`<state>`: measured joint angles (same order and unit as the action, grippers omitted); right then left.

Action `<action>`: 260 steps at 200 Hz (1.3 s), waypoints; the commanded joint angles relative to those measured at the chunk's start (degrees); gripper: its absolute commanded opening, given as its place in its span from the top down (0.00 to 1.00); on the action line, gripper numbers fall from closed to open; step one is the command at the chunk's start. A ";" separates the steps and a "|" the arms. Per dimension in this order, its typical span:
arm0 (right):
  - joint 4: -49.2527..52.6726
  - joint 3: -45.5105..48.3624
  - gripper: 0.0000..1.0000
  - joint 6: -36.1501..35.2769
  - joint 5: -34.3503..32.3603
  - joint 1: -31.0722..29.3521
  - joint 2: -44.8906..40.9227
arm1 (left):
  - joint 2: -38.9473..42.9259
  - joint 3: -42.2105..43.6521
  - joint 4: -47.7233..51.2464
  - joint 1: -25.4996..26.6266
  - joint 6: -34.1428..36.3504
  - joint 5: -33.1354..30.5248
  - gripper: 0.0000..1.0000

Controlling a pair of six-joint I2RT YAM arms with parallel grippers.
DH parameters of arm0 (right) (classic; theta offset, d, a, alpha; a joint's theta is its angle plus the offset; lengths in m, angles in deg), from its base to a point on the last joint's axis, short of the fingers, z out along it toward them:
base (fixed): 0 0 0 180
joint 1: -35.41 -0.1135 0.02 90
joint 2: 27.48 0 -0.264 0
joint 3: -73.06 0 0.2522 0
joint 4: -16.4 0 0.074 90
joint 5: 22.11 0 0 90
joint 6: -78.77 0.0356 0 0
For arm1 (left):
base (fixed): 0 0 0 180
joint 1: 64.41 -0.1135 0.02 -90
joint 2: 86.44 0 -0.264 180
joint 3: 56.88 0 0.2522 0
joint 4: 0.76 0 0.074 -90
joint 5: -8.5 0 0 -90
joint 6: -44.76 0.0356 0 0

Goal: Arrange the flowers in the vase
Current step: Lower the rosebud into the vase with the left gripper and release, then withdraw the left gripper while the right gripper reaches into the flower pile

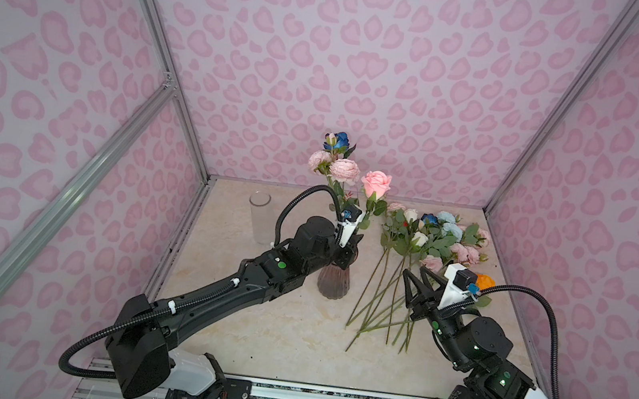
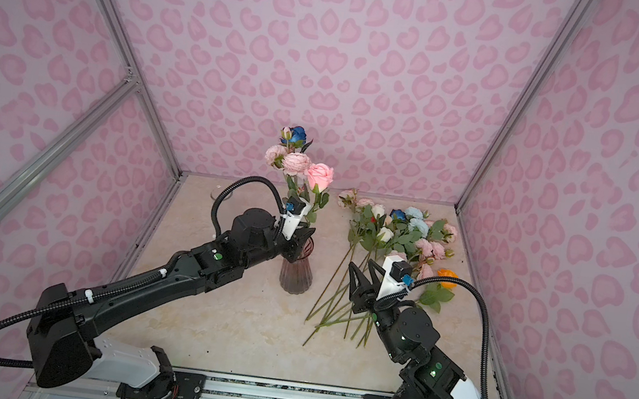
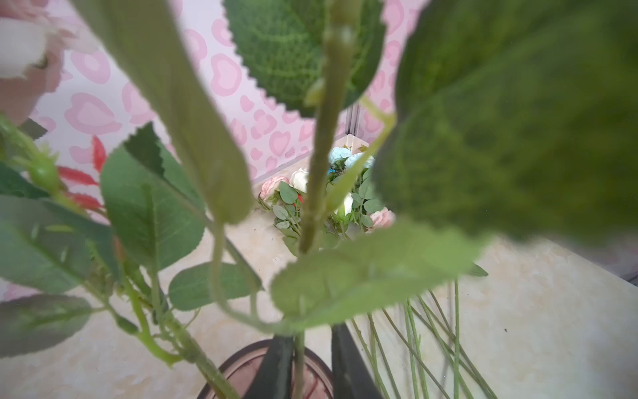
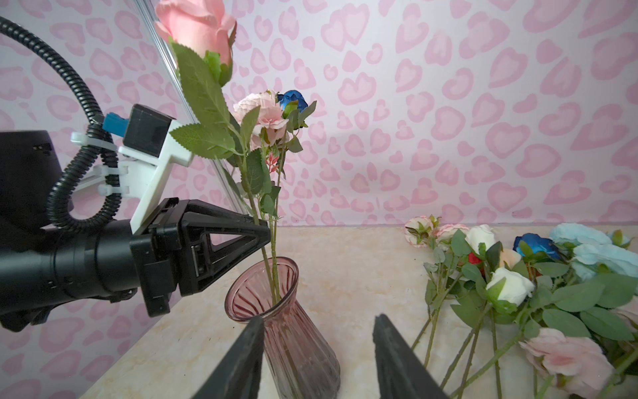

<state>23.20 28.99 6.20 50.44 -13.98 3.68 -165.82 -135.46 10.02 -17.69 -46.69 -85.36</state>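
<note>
Lilac walls (image 1: 368,68) printed with pink heart-like blotches closed in three sides, edged by ribbed aluminium struts (image 1: 57,203). The table (image 1: 282,342) was a glossy cream slab with marble-like veining. The left arm (image 1: 212,297), black with a corrugated cable, stretched in front of the neck of the vase (image 1: 333,284) in both top views. To the right the loose flowers (image 1: 430,240) lay in a heap, blooms toward the back wall. Their thin green stems fanned forward, partly covered by the right arm (image 1: 487,344). The vase, ribbed smoky-pink glass with a flared lip, held a dark blue rose (image 1: 341,141), ruffled pale pink blooms (image 1: 344,170) and a pink rose (image 1: 375,183). A clear glass cylinder (image 1: 261,218) stood well apart at back left. The left gripper (image 4: 264,232) sat just above the lip, jaws slightly apart around the pink rose's stem. Serrated fabric leaves (image 3: 500,121) blurred most of its wrist view. The right gripper (image 1: 413,273) hovered over the stems, jaws spread, holding nothing
</note>
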 commanded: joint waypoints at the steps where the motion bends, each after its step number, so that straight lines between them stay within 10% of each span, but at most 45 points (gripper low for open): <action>1: 0.23 0.08 0.48 0.59 0.44 0.08 -0.11 | 2.04 0.95 -0.56 0.02 -0.94 -0.57 0.78; 152: 2.35 -1.53 0.45 2.08 -7.06 1.48 4.61 | 31.88 18.74 7.18 0.04 -12.77 -12.89 0.68; 220: 2.81 -10.62 0.42 1.93 -2.59 6.39 18.85 | 52.04 33.42 16.00 0.04 -27.31 -20.68 0.22; 260: 10.30 -18.79 0.47 -0.06 -9.88 6.60 28.57 | 55.77 35.52 21.23 0.08 -33.88 -23.77 0.11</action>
<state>27.76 13.67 7.51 46.46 -7.55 28.16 -111.09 -100.69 27.55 -17.58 -74.39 -105.73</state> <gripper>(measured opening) 0.533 0.874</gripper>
